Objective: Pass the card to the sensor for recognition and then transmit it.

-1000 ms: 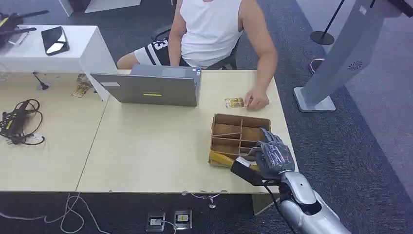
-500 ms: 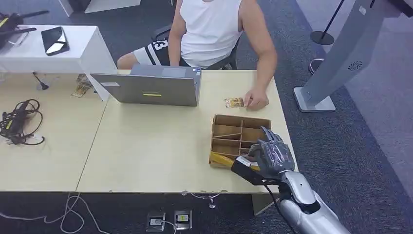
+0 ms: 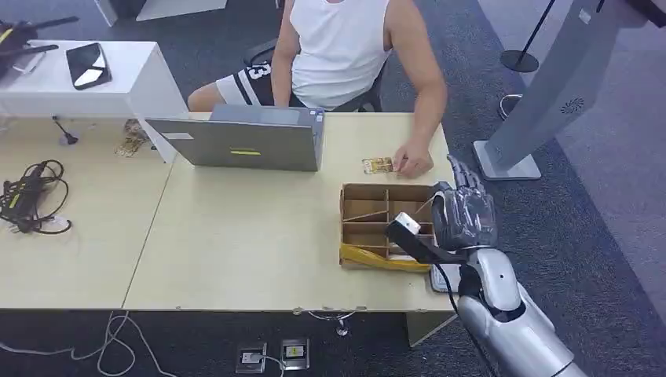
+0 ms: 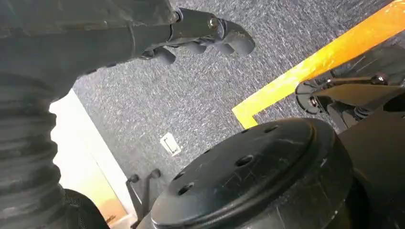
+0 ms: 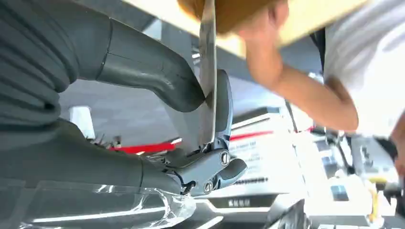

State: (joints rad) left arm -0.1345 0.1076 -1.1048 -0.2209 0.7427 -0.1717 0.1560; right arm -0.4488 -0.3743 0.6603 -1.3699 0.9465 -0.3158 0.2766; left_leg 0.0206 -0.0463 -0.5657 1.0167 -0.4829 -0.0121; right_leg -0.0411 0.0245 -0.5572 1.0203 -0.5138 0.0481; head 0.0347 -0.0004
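Note:
My right hand (image 3: 463,216) is raised over the right side of a brown cardboard organizer (image 3: 369,210) on the table. In the right wrist view a thin card (image 5: 208,71) appears edge-on, pinched between the thick thumb and a dark finger of that hand (image 5: 143,95). A small pale flat device (image 3: 440,279) lies at the table's front right edge, just below the hand. A second card (image 3: 378,165) lies on the table under a person's hand (image 3: 414,161). My left hand (image 4: 205,36) hangs over grey carpet, its fingers loosely bent and holding nothing.
A person sits behind the table at a grey laptop (image 3: 243,141). A yellow strip (image 3: 377,258) lies along the organizer's front. A grey kiosk stand (image 3: 550,86) rises on the right. Black cables (image 3: 31,196) lie at the left.
My right hand has lifted from the table's front edge and moved farther back over the organizer's right side, uncovering the pale device. The person's hand has stayed on the other card.

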